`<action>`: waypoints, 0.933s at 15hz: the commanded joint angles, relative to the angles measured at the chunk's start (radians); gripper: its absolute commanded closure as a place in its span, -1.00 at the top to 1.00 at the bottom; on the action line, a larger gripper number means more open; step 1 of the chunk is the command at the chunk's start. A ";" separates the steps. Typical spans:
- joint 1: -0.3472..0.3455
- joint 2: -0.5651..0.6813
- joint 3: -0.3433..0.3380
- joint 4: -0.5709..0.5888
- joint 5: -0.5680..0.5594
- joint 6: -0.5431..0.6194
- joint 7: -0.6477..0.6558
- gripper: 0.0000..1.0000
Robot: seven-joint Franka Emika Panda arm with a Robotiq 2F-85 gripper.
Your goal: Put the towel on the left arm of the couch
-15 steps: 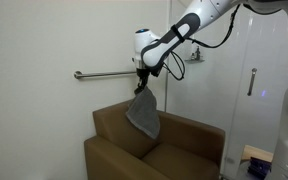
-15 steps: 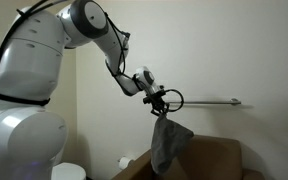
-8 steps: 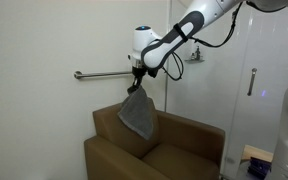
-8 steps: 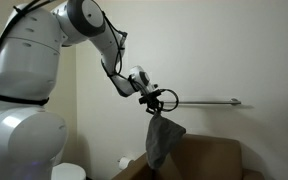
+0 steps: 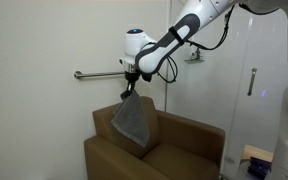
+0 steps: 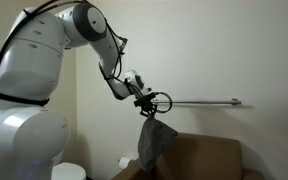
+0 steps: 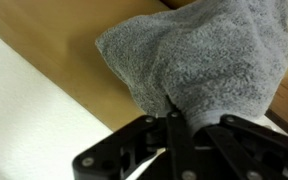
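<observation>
One brown couch (image 5: 189, 152) against white wall (image 5: 39, 40), metal rail (image 5: 96, 74) above; pincer (image 5: 129, 92) grips towel (image 5: 134, 122).

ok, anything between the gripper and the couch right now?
Only the towel: it hangs from the gripper down toward the couch, as shown in an exterior view. Whether its lower edge touches the couch cannot be told.

A brown couch (image 5: 189, 150) stands against a plain white wall (image 5: 34, 40). Above the couch back, a horizontal metal rail (image 5: 96, 74) is fixed to the wall. Beside the couch, a white panel (image 5: 262, 45) carries a vertical handle (image 5: 252, 82).
</observation>
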 commanded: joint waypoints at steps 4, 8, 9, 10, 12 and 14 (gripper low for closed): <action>0.001 0.008 0.001 0.007 -0.011 -0.005 0.005 -0.92; 0.035 0.061 0.013 0.037 -0.061 -0.016 0.011 -0.92; 0.048 0.080 0.018 0.050 -0.075 -0.023 0.007 -0.92; 0.060 0.098 0.022 0.063 -0.086 -0.027 0.004 -0.92; 0.085 0.139 0.031 0.092 -0.110 -0.027 -0.005 -0.92; 0.107 0.185 0.035 0.126 -0.122 -0.028 -0.013 -0.92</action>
